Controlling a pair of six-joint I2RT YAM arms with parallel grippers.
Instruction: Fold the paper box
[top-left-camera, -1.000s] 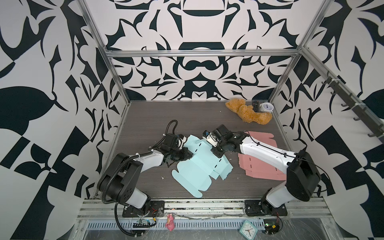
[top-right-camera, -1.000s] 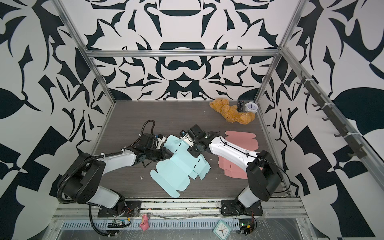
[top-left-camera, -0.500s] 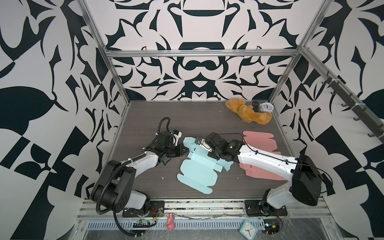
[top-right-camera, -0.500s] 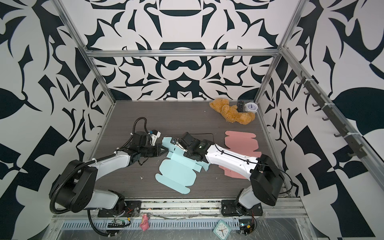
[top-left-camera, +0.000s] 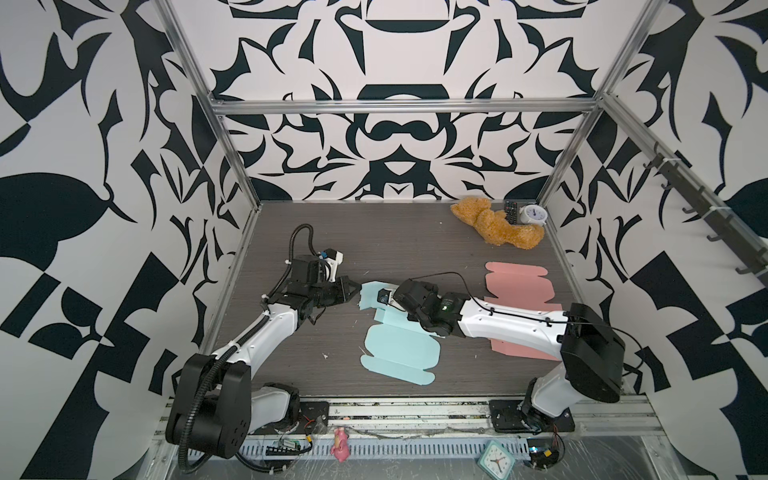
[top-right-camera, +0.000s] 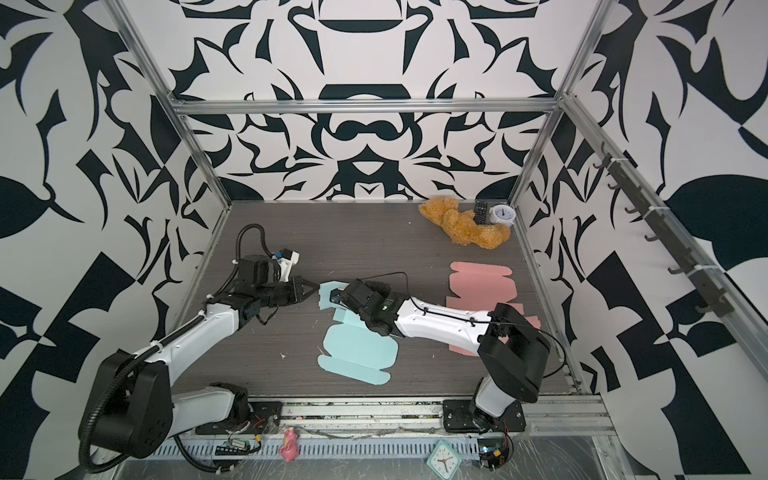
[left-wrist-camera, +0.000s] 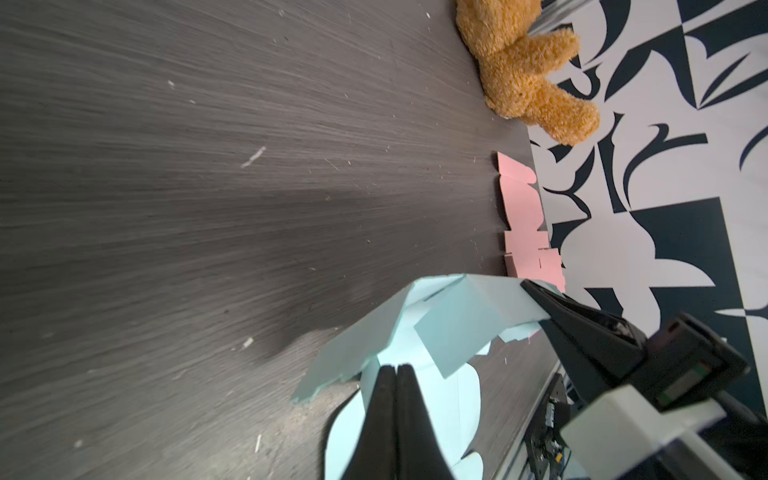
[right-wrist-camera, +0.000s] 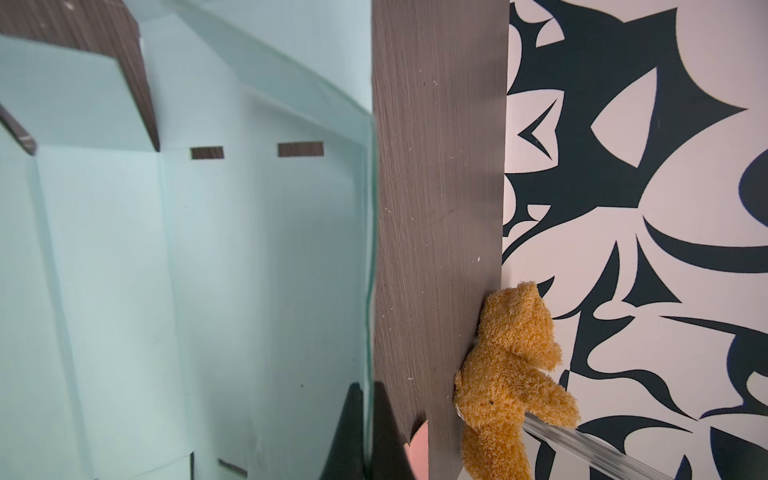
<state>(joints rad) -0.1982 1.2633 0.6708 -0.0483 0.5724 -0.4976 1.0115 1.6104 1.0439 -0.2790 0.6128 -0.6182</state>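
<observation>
The left gripper (top-left-camera: 352, 291) has its fingers pressed together, with the tips just at the edge of the blue paper box (top-left-camera: 399, 353). Whether any paper is caught between them cannot be told. The box is not yet a container. It is a die-cut sheet: its larger rounded panel lies flat on the table (top-left-camera: 374, 241), nearer the arms' bases than either gripper, and its other end is lifted off the wood between the two grippers.

Right of that, the right gripper (right-wrist-camera: 368, 390) pinches the raised panel's edge, the paper standing between its two fingers. Two narrow slots (right-wrist-camera: 300, 148) show in the sheet ahead of it. Behind the right gripper, alongside its forearm, a pink sheet (top-left-camera: 519, 282) of the same cut lies flat.

Well beyond both grippers, in the far corner, a teddy bear (top-left-camera: 494, 224) lies with a remote (top-left-camera: 511, 211) and a white alarm clock (top-left-camera: 534, 215) just beside it. The dial's figures and the remote's keys are too small to read.
</observation>
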